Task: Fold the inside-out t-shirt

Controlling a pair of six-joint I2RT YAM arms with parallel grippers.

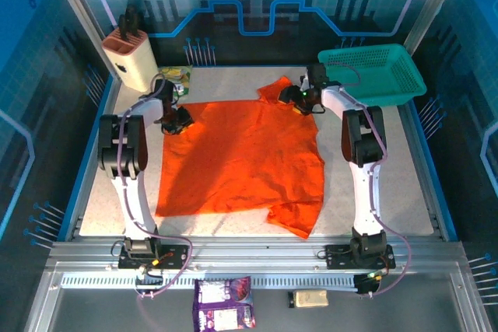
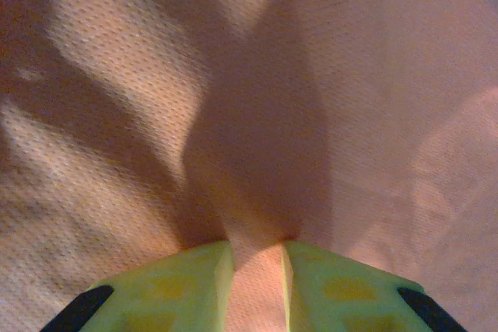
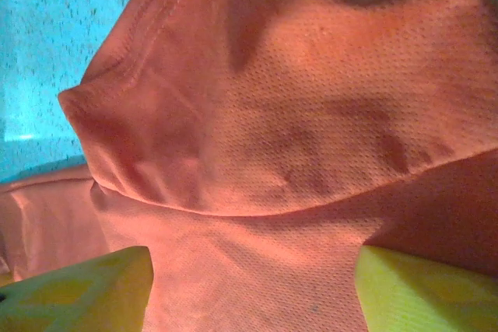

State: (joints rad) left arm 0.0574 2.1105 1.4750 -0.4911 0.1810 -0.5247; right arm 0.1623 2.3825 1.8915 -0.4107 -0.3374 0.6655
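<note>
- Tabletop of pale speckled board (image 1: 408,192), framed by a blue rim, carries everything in the scene.
- Bright orange short-sleeved cloth t-shirt (image 1: 241,157) lies spread mostly flat across the middle of the table. One sleeve sticks out at the near right, and another is bunched up at the far edge.
- Teal plastic mesh basket (image 1: 381,68) sits at the far right corner, apart from the t-shirt.
- Cream plastic knife block with dark handles (image 1: 132,56) stands at the far left corner.
- Purple printed foil packet (image 1: 224,303) lies on the near ledge, in front of the arm bases.
- Green and yellow packet (image 1: 177,77) lies just right of the knife block.
- Small tan rectangular block (image 1: 309,298) rests on the near ledge, right of the purple packet.
- Left gripper (image 1: 177,120) is down at the far left corner of the t-shirt. In the left wrist view (image 2: 258,250) its yellow-green fingers (image 2: 187,285) stand narrow, with the orange mesh cloth (image 2: 311,75) lying beneath them, not pinched.
- Right gripper (image 1: 302,99) is at the far right edge of the t-shirt, by the bunched sleeve. In the right wrist view (image 3: 253,262) its yellow-green fingers (image 3: 85,285) stand wide apart, with the seamed orange cloth (image 3: 311,114) spanning the gap between them, not clamped.
</note>
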